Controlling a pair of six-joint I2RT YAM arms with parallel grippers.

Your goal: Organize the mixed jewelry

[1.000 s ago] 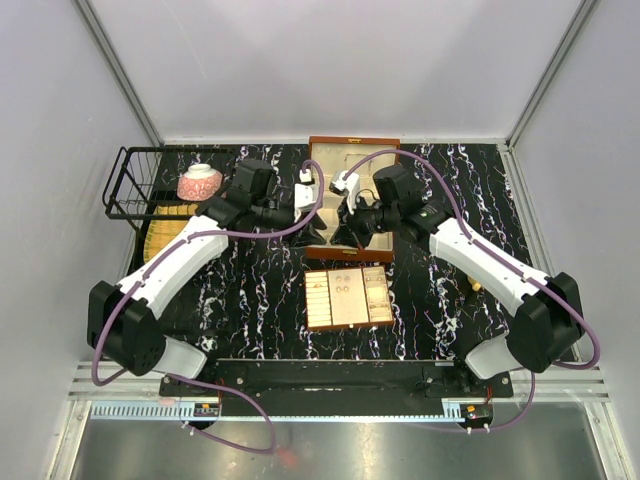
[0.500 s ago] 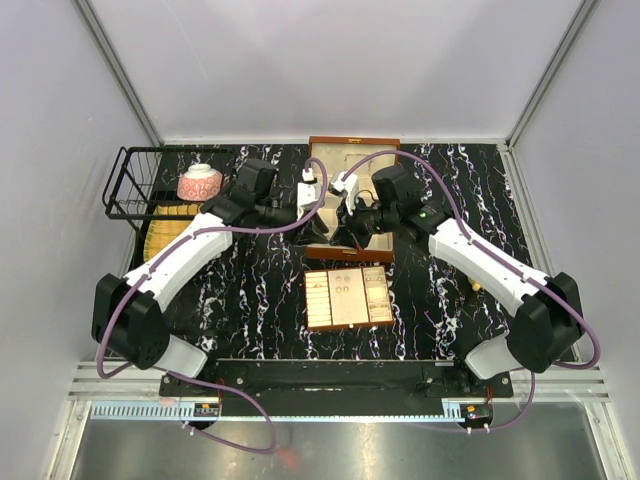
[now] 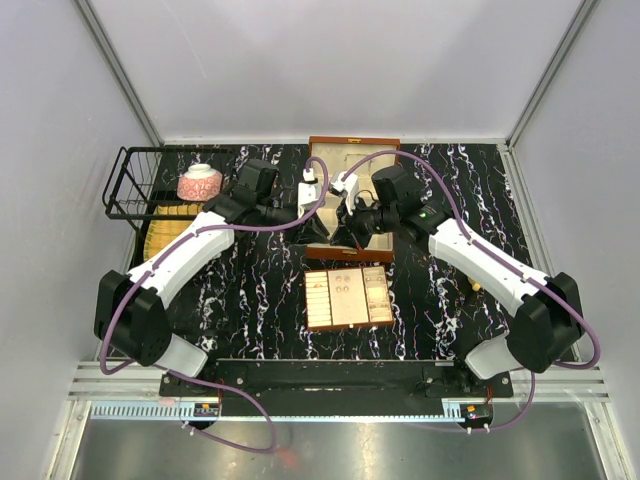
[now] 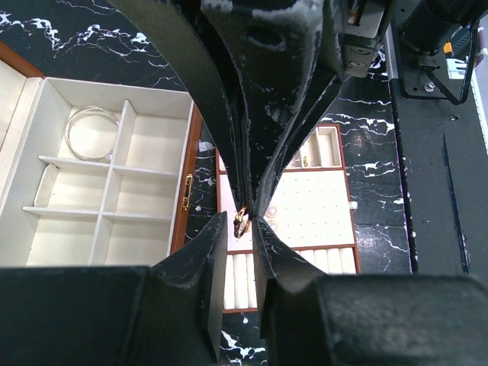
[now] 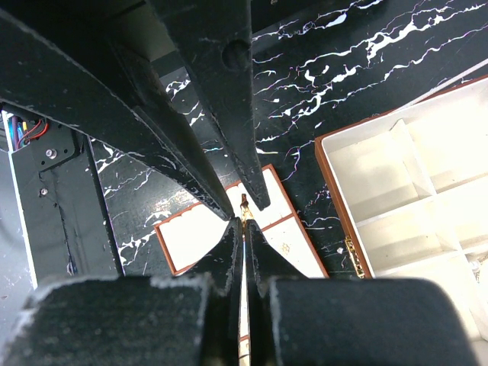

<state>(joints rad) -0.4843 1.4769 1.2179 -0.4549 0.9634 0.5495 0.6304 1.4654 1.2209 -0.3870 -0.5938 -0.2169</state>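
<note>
My right gripper is shut on a tiny gold jewelry piece, held in the air above the table's middle. My left gripper faces it tip to tip. Its jaws stand a little apart, one on each side of the same gold piece, and I cannot tell whether they touch it. The open brown box stands at the back. A pale bangle lies in one of its compartments. A flat cream insert tray lies in front, with small earrings on it.
A black wire basket at the back left holds a pink bowl. A yellowish wooden piece lies in front of the basket. A small yellow object lies on the marble at the right, by the right arm.
My left gripper has moved a little to the right, closing in on the right gripper's tips. The right gripper has stayed almost still, holding the gold piece.
</note>
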